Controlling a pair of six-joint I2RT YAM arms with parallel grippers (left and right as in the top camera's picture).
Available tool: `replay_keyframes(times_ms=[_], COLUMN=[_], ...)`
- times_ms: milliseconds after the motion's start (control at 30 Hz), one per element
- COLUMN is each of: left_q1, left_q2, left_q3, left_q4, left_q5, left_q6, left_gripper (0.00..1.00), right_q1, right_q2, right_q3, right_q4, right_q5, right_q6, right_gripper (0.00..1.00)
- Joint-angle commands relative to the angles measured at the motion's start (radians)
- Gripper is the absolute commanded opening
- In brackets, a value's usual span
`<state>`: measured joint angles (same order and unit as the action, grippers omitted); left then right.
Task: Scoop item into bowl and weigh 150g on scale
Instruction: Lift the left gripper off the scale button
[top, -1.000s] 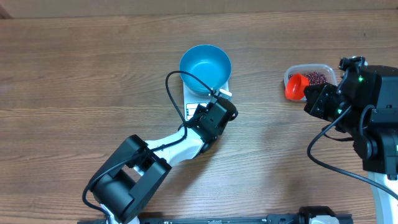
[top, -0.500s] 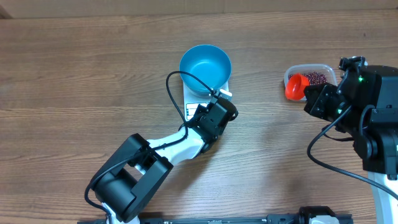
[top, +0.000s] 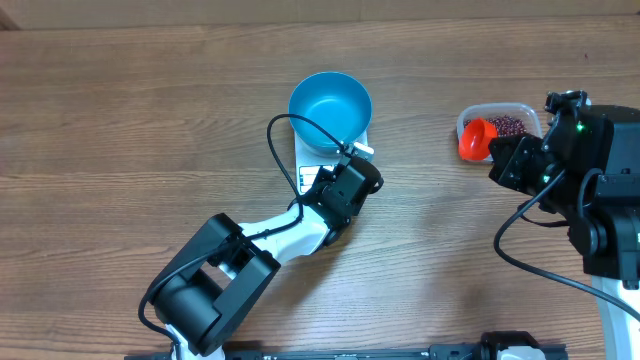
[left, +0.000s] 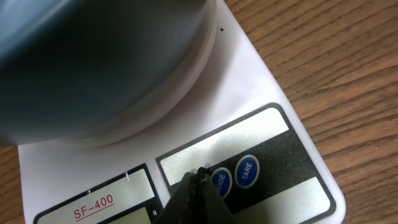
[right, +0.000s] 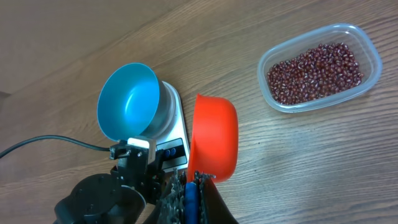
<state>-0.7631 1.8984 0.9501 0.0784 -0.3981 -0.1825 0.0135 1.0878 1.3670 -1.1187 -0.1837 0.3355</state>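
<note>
**A:** Where does the bowl stand?

**B:** The blue bowl (top: 330, 100) sits on the round plate of the white scale (top: 308, 178). It is about midway between the left and right edges of the desk (top: 120, 120) and nearer its far edge. Its inside shows plain blue down to the bottom.

**A:** And the left hand?

**B:** The left hand (left: 200, 177) is pinched shut with nothing between its fingers. Its tip comes down on the scale's dark front panel, right at the left rim of the blue MODE button (left: 221, 180). The TARE button (left: 247, 170) is just beside that one, untouched. Behind the buttons, toward the bowl, lies a blank pale strip. To the left of the panel is the red SF-400 label (left: 93, 207).

**A:** Can you read the display?

**B:** No. From the wrist view I cannot make out anything on it.

**A:** Where are the beans?

**B:** The maroon beans (right: 315, 71) lie in a loose heap in a clear tub (right: 368, 46). The tub is near the desk's right edge, toward the far side, well apart from the scale.

**A:** And the right hand?

**B:** The right hand (right: 191, 190) is closed on the handle of the orange scoop (right: 214, 140) and holds it off the desk, tipped on its side. From overhead the scoop hangs at the tub's left end. Whether it carries any beans I cannot tell.
</note>
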Motion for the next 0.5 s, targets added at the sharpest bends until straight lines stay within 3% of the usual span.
replay_keyframes(times_ms=[0, 467], left_q1=[0.009, 0.012], left_q2=[0.032, 0.032], left_q3=[-0.012, -0.012], left_q4=[-0.012, -0.063], left_q5=[0.006, 0.006], left_q6=[0.014, 0.011], left_gripper=[0.05, 0.04], right_q1=[-0.003, -0.003], right_q2=[-0.003, -0.003], right_q3=[0.027, 0.027], right_q4=[0.006, 0.006], right_q5=[-0.003, -0.003], right_q6=[-0.008, -0.008], right_gripper=[0.04, 0.04])
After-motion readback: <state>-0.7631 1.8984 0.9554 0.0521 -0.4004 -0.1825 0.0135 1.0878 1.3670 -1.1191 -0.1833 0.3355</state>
